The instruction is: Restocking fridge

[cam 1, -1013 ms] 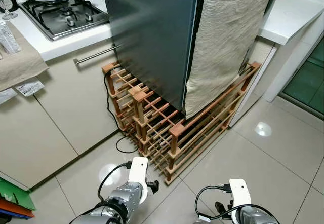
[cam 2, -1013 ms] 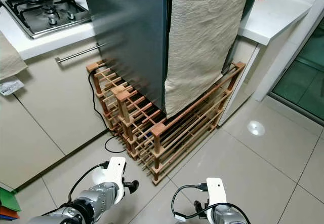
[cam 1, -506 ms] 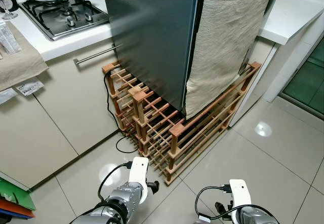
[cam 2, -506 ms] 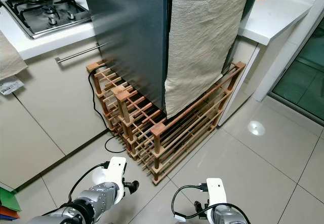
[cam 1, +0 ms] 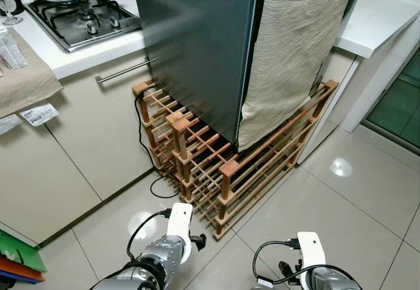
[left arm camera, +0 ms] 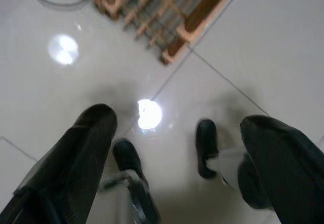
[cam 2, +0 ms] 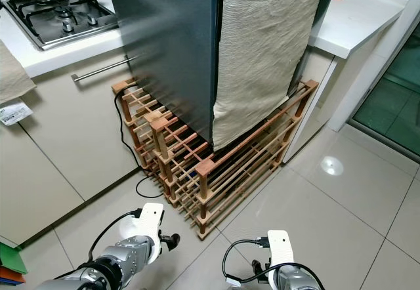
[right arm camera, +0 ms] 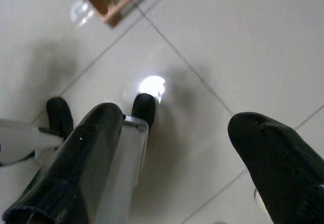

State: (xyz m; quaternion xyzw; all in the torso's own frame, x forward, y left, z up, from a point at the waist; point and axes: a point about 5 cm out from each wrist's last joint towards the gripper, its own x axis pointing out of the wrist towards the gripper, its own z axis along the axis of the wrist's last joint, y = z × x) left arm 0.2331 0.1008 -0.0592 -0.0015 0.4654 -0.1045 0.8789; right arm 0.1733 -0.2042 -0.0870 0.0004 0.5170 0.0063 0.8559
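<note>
While spread wide and empty, both end effectors (left arm camera: 177, 148) (right arm camera: 192, 153) low, fridge (cam 1: 197, 47) well ahead.

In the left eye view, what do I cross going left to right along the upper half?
Beige towel on the counter → gas hob → dark fridge door → beige cloth hanging on the fridge → white countertop.

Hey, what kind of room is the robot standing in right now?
Most likely a home kitchen. A gas hob sits in a white countertop over beige cabinets, and a dark fridge draped with a cloth stands on a wooden rack on the tiled floor.
</note>
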